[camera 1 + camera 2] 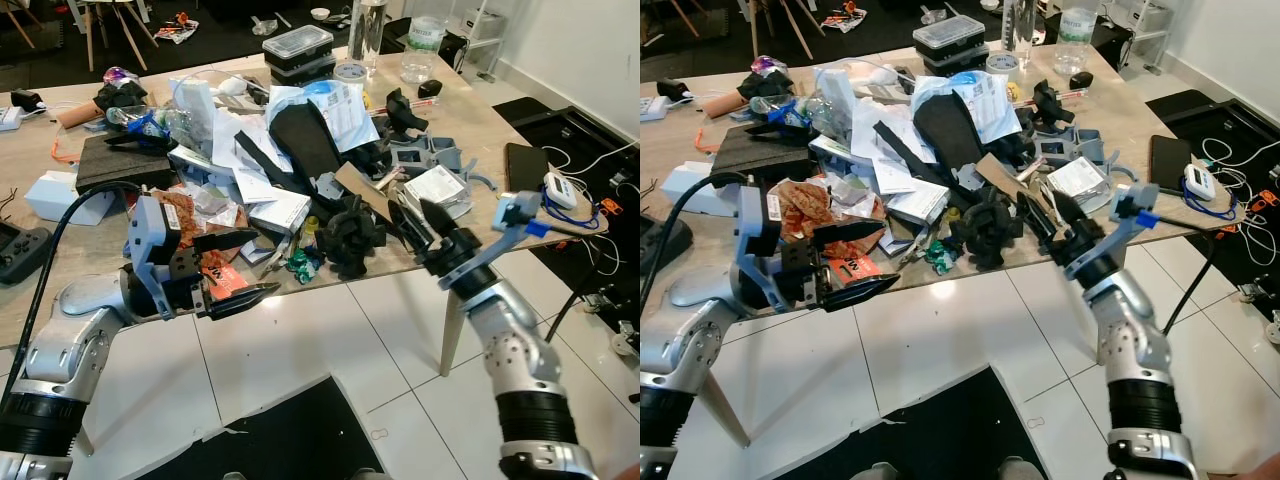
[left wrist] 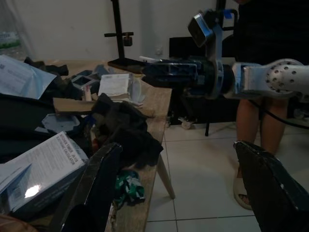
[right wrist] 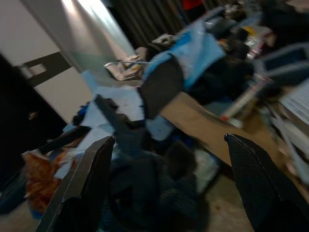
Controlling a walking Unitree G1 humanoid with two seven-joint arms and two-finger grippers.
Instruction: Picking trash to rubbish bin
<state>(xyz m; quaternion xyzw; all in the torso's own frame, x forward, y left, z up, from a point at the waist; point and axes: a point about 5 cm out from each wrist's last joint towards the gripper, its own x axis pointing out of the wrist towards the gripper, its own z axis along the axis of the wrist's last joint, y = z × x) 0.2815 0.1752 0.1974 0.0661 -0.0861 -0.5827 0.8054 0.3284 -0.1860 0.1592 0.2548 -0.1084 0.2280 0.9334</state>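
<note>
Left eye view: our right pincer [image 1: 418, 222], spread wide, has the crumpled black rag [image 1: 350, 232] at nine o'clock; our left pincer [image 1: 243, 268], also wide, sits farther off.

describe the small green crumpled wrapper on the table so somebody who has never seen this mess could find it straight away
Start at the near edge of the wooden table, between the two open grippers. Find the lumpy black bundle at that edge; the green wrapper lies beside it, on the left gripper's side. It is the only shiny green scrap there.
</note>
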